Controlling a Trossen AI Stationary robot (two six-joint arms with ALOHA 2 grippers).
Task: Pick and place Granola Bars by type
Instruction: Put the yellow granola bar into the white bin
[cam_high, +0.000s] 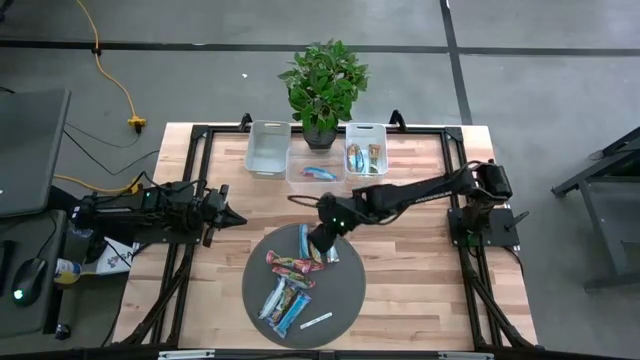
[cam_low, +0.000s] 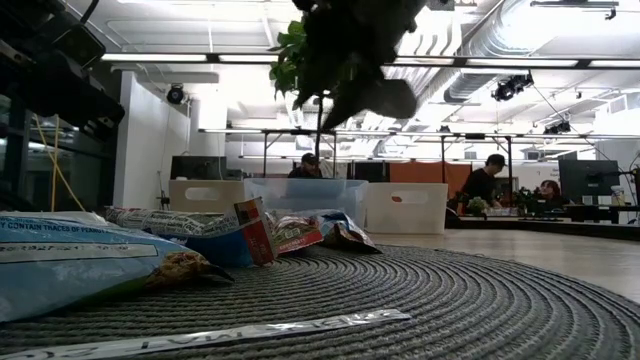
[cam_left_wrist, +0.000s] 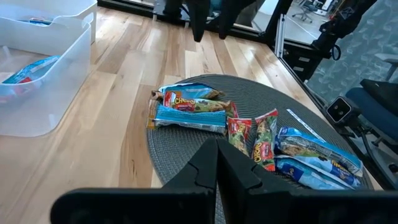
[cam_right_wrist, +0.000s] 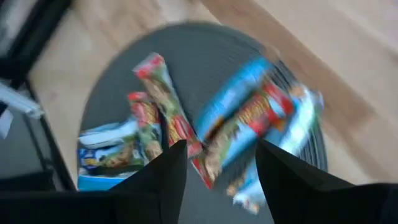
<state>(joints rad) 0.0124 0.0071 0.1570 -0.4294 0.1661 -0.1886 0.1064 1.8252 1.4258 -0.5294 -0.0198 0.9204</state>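
High view, wooden table (cam_high: 420, 260), grey mat (cam_high: 345, 295) (round)

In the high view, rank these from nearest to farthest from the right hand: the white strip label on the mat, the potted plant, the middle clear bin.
1. Middle clear bin, just beyond the right hand, toward the table's far edge.
2. White strip label, on the mat's near side; close to the bin's distance, so this order is tentative.
3. Potted plant, at the table's far edge, clearly farthest.

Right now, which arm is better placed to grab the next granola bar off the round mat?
Right. The right gripper hangs open over the mat's far edge, directly above the granola bars. The left gripper is shut and waits off the mat's left side.
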